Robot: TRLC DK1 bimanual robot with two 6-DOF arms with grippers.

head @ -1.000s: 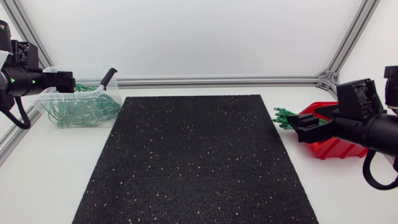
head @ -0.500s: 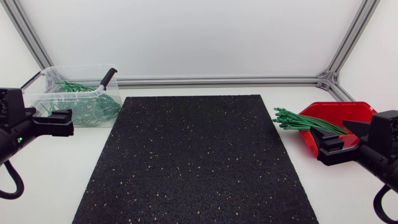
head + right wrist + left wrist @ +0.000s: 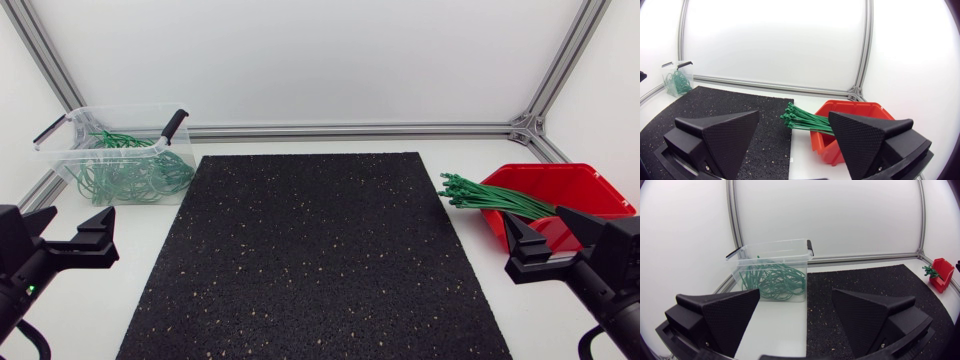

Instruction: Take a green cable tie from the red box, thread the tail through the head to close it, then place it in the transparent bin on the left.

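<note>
Table (image 3: 125,225): black mat (image 3: 315,255).
Red box (image 3: 570,185): green cable ties (image 3: 490,198).
Transparent bin (image 3: 75,160): looped ties (image 3: 135,178).
Left hand (image 3: 796,312): open.
Right hand (image 3: 794,135): open.

Looks like a robotics lab test cell. I'm working at a white bench (image 3: 130,225) that an aluminium extrusion frame (image 3: 350,129) is fencing in, with plain white panels (image 3: 320,60) closing off the back and sides. A black speckled rubber mat (image 3: 320,250) is covering the middle as a work surface. Stock is sitting in parts bins: a red box (image 3: 570,190) holding green cable ties (image 3: 490,197) on my right, a transparent bin (image 3: 75,150) on my left. My left arm (image 3: 20,280) and right arm (image 3: 610,290) are flanking the mat.
</note>
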